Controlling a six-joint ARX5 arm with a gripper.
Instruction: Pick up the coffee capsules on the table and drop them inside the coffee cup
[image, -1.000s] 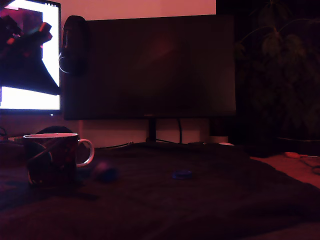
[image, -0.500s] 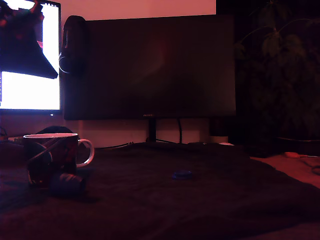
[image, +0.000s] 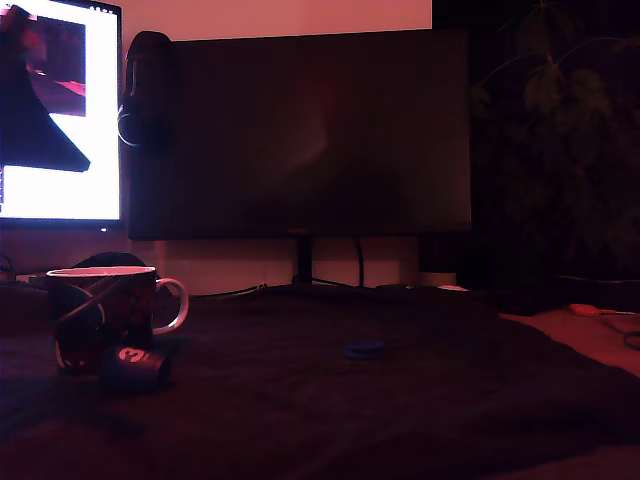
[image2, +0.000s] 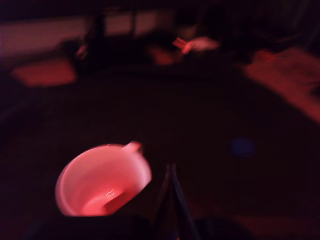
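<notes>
The coffee cup (image: 100, 318), a dark mug with a pale rim and loop handle, stands at the exterior view's left. A dark tapered coffee capsule (image: 135, 367) lies on its side on the cloth just in front of it, outside the cup. A low blue capsule (image: 363, 349) rests farther right. In the wrist view the cup (image2: 102, 180) is seen from above, its pink inside holding no capsule, and the blue capsule (image2: 243, 147) is a blur. My gripper (image2: 170, 172) hovers high beside the cup, fingertips together, holding nothing. In the exterior view it is a dark silhouette (image: 35, 120) before the lit screen.
A dark cloth (image: 400, 400) covers the table. A large dark monitor (image: 300, 130) on a stand sits behind, with a lit screen (image: 100, 110) at the far left and a plant (image: 560, 120) at the right. Small orange items (image: 585, 309) lie at the right edge.
The tapered capsule, a moving blur to the right of the cup, has rolled to the cup's front and stopped. My gripper has moved up and left against the lit screen.
</notes>
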